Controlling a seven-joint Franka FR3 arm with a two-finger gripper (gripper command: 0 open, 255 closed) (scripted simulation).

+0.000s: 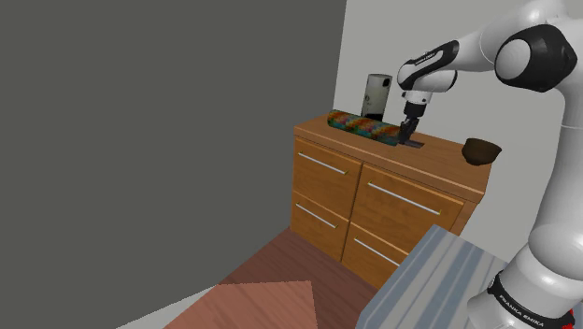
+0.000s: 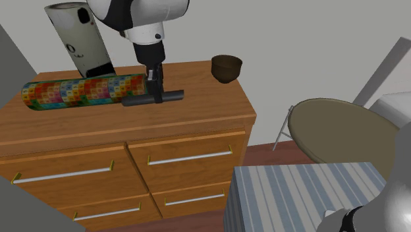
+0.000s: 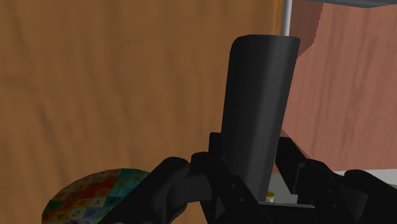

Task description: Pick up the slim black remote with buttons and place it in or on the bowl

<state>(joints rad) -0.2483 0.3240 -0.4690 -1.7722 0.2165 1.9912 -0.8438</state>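
As the gripper (image 2: 157,92) is clamped across the slim black remote (image 2: 172,96), low over the wooden dresser (image 2: 204,111) top beside a colourful roll (image 2: 85,91), the grasp seems made, and the next move calls for lifting it across to the brown bowl (image 2: 226,68) near the corner.

Glossy white arm (image 1: 551,234) with dark grey joints, small white lettering, all-black fingers (image 2: 158,82).

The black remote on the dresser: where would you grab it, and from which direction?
Across its narrow width near mid-length, coming down from above: the remote lies flat on the dresser, long and slim, with the patterned roll close alongside. The pincer clasps it there.
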